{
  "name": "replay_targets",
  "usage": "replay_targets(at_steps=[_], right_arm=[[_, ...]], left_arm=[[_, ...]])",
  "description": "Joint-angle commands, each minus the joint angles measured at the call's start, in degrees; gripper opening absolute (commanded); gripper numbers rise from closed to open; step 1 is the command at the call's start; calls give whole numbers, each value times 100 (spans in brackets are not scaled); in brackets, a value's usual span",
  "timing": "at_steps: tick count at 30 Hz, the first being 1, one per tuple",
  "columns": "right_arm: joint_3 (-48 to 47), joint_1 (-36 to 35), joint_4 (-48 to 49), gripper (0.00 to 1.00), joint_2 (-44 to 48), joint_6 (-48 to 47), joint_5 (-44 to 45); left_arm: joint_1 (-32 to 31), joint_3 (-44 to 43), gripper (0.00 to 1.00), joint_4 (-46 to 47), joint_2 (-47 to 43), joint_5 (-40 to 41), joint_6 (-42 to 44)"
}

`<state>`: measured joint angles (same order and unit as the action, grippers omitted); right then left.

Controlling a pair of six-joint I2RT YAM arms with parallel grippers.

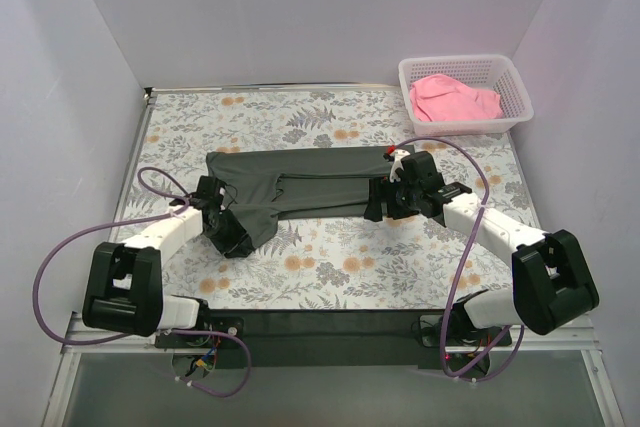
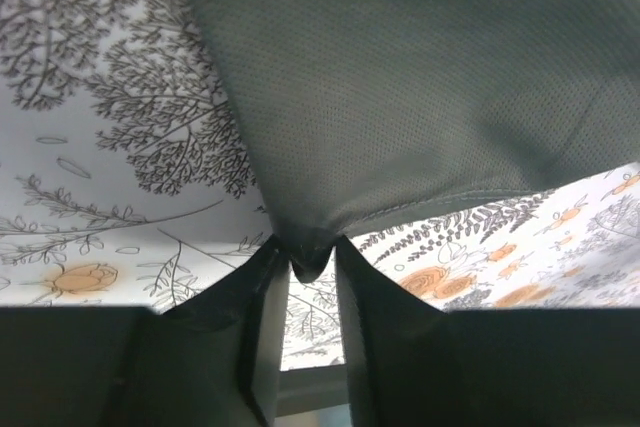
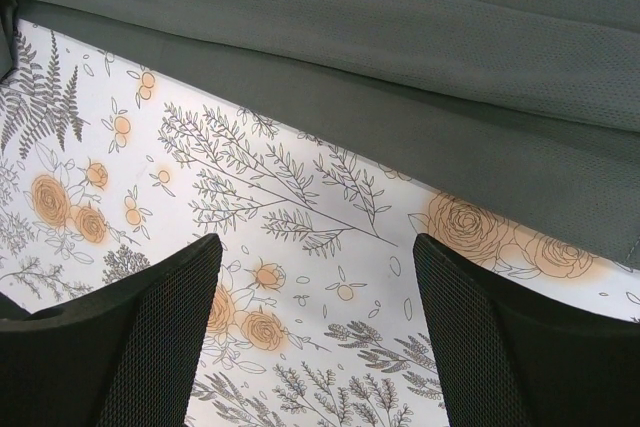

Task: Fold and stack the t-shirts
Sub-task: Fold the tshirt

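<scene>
Step in hand: a later fold on the dark shirt [image 1: 310, 182]. The pink shirt [image 1: 452, 99] isn't started and sits crumpled in the white basket [image 1: 510, 75] at the far right corner.

The dark shirt lies partly folded across the middle of the table [image 1: 330, 272], long axis left-right, with its near-left part bunched up by the left arm.

Left gripper [image 2: 307, 245] is clenched on a small pinch of dark shirt fabric at that bunched corner, and the cloth drapes away from the fingertips (wrist view is clear on this).

Right gripper [image 3: 315, 247] is released: jaws wide, nothing between them, over bare floral cover just short of the shirt's near-right hem.

My read is that the left arm can fold its corner over alone:
- Ease the corner over onto the shirt.
- Hold the shirt edge only, not the table cover.
- The right gripper stays open and waits meanwhile.

Stacking is a long way off.
</scene>
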<state>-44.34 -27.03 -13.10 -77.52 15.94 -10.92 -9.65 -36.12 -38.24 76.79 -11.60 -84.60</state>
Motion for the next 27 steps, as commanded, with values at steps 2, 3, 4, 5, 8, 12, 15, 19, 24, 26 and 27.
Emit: replay_targets(at_steps=[2, 3, 4, 5, 8, 12, 15, 19, 24, 26, 27], right_arm=[[31, -22, 194, 70, 17, -12, -77], [39, -22, 185, 70, 26, -4, -77], [30, -13, 185, 70, 26, -21, -77], [39, -22, 185, 70, 35, -21, -68], [48, -22, 185, 70, 96, -47, 54], [57, -22, 142, 70, 140, -144, 239], [57, -22, 115, 70, 166, -170, 300], [83, -22, 45, 69, 272, -223, 432], [162, -13, -17, 69, 342, -302, 547], [188, -22, -17, 69, 351, -320, 582], [189, -22, -17, 69, 351, -337, 591]], left_arm=[[-55, 96, 19, 299, 143, 43, -31], [-55, 88, 6, 291, 117, 26, -48], [-55, 44, 1, 265, 29, 43, -65], [-55, -9, 0, 203, -32, 52, -74], [-55, -360, 0, 37, -130, 87, -57], [-46, -1245, 0, -87, 194, 254, 145], [-28, -1704, 0, -96, 485, 324, 224], [68, -2363, 0, -61, 968, 386, 330], [183, -3066, 0, 44, 1617, 404, 505], [209, -3278, 0, 62, 1794, 412, 558], [218, -3357, 0, 62, 1856, 412, 584]])
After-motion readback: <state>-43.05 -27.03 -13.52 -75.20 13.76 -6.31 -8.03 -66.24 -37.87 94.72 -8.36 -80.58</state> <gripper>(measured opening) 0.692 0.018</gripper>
